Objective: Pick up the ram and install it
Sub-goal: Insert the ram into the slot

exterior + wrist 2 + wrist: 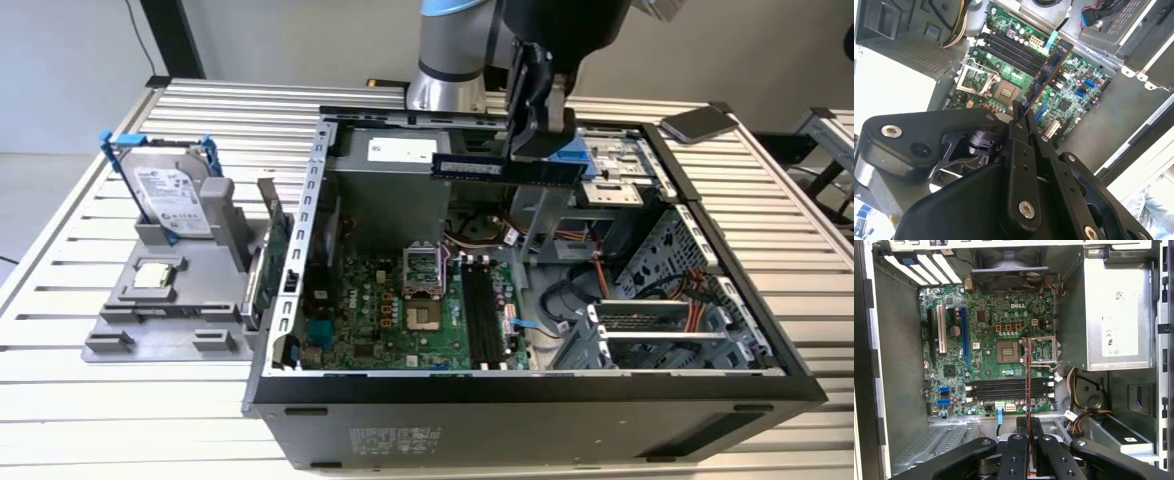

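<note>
At the exterior view's left, a grey plastic holder [167, 320] sits on the slatted metal counter [80, 420]. A silver hard drive in a blue frame [174, 195] stands upright in it, and a small square chip [156, 275] lies flat in front of the drive. Just beside the holder stands a large upright green card [274, 265], close to the wall of the open black and grey computer case [534, 405]. Inside the case lies a green motherboard [387, 320] with long black slots [483, 320]. Above the far part of the case, well clear of the board, the arm's black jaws are clamped on the ram [467, 166], a long, narrow dark circuit-board stick held level. In the second wrist view the ram [1046, 75] projects from between the jaws over the motherboard, apart from the slots. In the first wrist view the ram [1027, 380] shows edge-on. At the exterior view's right, a dark flat phone [698, 124] lies by the case's far corner.
</note>
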You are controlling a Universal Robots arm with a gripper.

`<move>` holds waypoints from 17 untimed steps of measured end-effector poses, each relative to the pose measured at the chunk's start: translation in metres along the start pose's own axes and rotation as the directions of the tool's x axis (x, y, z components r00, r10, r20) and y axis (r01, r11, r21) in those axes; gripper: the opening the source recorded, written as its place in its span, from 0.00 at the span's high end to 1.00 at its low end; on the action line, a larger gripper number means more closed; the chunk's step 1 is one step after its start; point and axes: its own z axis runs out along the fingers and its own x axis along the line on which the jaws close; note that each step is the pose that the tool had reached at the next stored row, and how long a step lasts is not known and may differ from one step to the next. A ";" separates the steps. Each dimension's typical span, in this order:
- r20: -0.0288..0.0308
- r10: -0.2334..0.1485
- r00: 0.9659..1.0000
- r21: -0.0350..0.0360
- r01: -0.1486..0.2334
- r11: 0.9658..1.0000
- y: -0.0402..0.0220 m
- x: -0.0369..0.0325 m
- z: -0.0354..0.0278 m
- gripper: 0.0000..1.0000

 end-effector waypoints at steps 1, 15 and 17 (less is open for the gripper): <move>0.000 0.000 1.000 0.000 0.000 1.000 0.0000 -0.0002 -0.0001 1.00; -0.006 0.000 1.000 0.000 0.000 1.000 0.0002 -0.0026 0.0000 1.00; -0.007 0.000 1.000 0.000 0.000 1.000 0.0002 -0.0026 0.0000 1.00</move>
